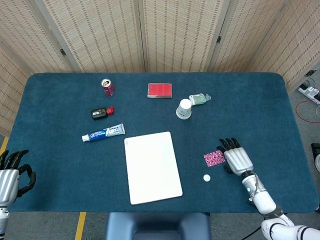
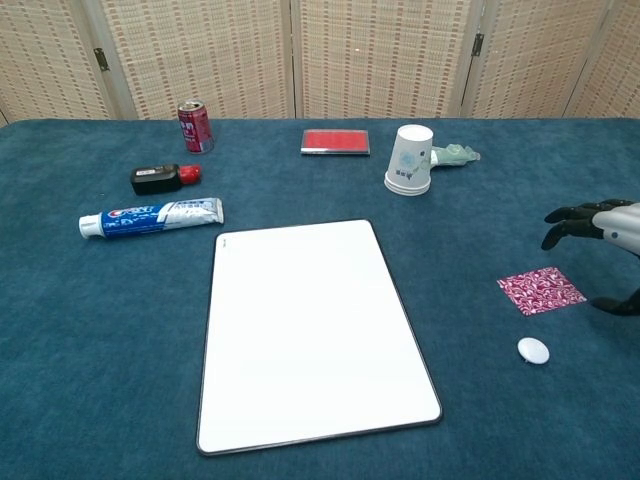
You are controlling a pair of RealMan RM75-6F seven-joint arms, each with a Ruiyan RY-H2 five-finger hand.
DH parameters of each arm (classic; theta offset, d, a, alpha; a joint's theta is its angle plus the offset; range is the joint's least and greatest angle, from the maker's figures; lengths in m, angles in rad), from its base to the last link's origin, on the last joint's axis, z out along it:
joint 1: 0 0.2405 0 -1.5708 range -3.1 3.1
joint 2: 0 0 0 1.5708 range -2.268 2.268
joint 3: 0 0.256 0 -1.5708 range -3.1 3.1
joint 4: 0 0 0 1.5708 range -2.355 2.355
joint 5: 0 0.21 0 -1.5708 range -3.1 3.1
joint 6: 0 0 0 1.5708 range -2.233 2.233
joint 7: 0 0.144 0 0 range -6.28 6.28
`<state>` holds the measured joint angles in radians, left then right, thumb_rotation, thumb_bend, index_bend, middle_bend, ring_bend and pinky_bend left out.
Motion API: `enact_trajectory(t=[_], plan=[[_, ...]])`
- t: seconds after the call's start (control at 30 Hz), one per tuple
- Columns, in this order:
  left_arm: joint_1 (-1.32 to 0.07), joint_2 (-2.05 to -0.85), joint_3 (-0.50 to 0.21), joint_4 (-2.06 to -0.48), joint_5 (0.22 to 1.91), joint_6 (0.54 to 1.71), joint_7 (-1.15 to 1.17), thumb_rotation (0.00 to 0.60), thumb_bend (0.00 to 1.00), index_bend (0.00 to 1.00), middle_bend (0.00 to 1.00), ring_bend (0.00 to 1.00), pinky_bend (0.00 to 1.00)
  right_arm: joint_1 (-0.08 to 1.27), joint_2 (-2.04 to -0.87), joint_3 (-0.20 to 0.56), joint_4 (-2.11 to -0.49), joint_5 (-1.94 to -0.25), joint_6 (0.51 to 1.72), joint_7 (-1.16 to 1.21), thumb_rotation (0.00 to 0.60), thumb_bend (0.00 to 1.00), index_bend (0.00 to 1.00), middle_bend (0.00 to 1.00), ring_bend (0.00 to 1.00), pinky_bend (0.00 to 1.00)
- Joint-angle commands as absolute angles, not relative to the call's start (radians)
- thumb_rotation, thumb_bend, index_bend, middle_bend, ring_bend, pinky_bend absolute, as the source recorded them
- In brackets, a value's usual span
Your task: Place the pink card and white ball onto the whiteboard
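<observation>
The pink patterned card [image 1: 214,158] [image 2: 541,290] lies flat on the blue cloth, right of the whiteboard [image 1: 152,166] [image 2: 308,330]. The small white ball [image 1: 206,177] [image 2: 533,350] rests just in front of the card. My right hand [image 1: 236,157] [image 2: 598,226] hovers at the card's right edge, fingers spread and curved, holding nothing. At the table's near left corner, my left hand [image 1: 10,177] sits with its fingers loosely curled and nothing in it; the chest view does not show it.
Behind the whiteboard lie a toothpaste tube [image 1: 103,133], a black-and-red bottle [image 1: 101,113], a soda can [image 1: 107,87], a red case [image 1: 160,90], an upturned paper cup [image 1: 184,108] and a greenish object [image 1: 199,99]. Folding screens close off the back.
</observation>
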<state>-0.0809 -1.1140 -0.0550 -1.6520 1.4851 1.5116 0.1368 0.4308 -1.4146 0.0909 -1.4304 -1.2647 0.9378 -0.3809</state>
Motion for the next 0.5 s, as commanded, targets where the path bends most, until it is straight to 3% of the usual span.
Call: enact_trajectory(t=[0.03, 0.5], plan=[[-0.08, -1.114, -0.055, -1.652, 1.483, 1.512, 0.136, 0.6, 0.18, 0.21, 0.18, 0.16, 0.0, 0.443, -1.423, 0.087, -1.425, -1.249, 0.922, -0.394, 0.6, 0.35, 0.21, 0.08, 0.04, 0.0], [-0.073, -1.114, -0.052, -1.641, 1.476, 1.514, 0.124, 0.6, 0.18, 0.21, 0.18, 0.16, 0.0, 0.487, -1.473, 0.077, -1.37, -1.204, 0.891, -0.411, 0.6, 0.35, 0.25, 0.08, 0.04, 0.0]])
